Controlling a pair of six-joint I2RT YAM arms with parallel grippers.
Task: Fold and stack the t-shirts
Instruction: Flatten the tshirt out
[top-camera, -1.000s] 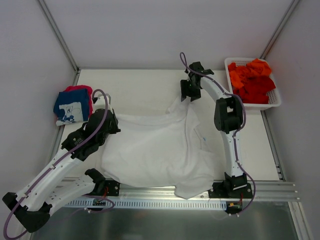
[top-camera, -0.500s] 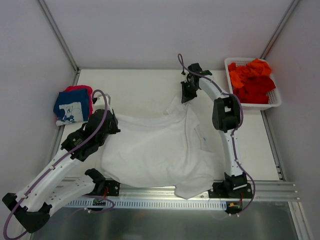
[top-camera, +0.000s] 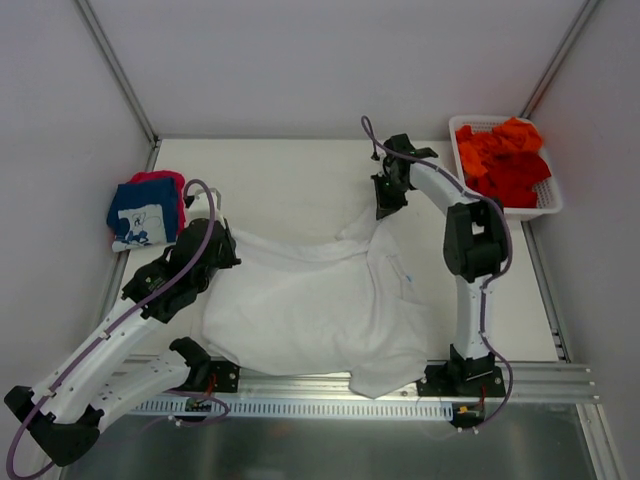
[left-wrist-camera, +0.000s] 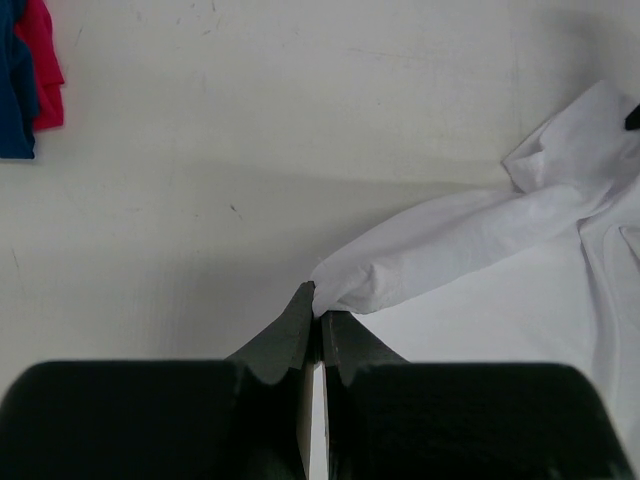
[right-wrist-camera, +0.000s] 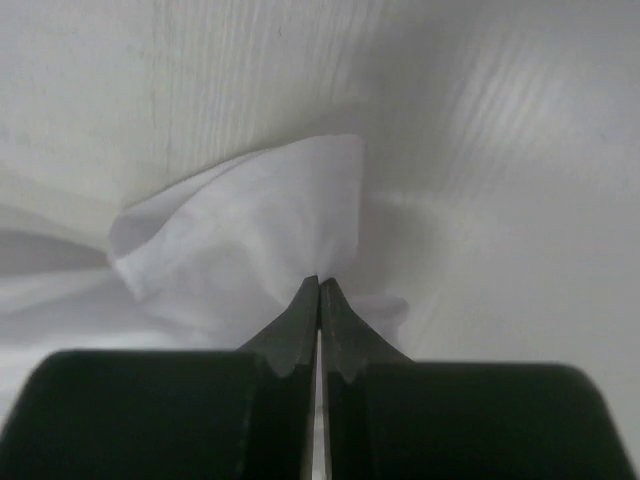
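A plain white t-shirt (top-camera: 320, 300) lies spread over the middle of the table. My left gripper (top-camera: 222, 243) is shut on its left corner, and the pinched white cloth (left-wrist-camera: 400, 265) shows at the fingertips in the left wrist view. My right gripper (top-camera: 384, 208) is shut on the shirt's far right corner (right-wrist-camera: 260, 230). A folded navy t-shirt with white print (top-camera: 138, 215) sits on a pink-red one (top-camera: 160, 180) at the far left. Orange and red t-shirts (top-camera: 505, 160) fill the basket.
A white lattice basket (top-camera: 548, 205) stands at the back right corner. Metal frame rails run along the table's left and right sides and its near edge (top-camera: 330, 405). Bare table lies behind the shirt (top-camera: 280, 170).
The right gripper has closed on the shirt's far corner and shifted slightly right and toward me, lifting the cloth a little. The left arm has not moved.
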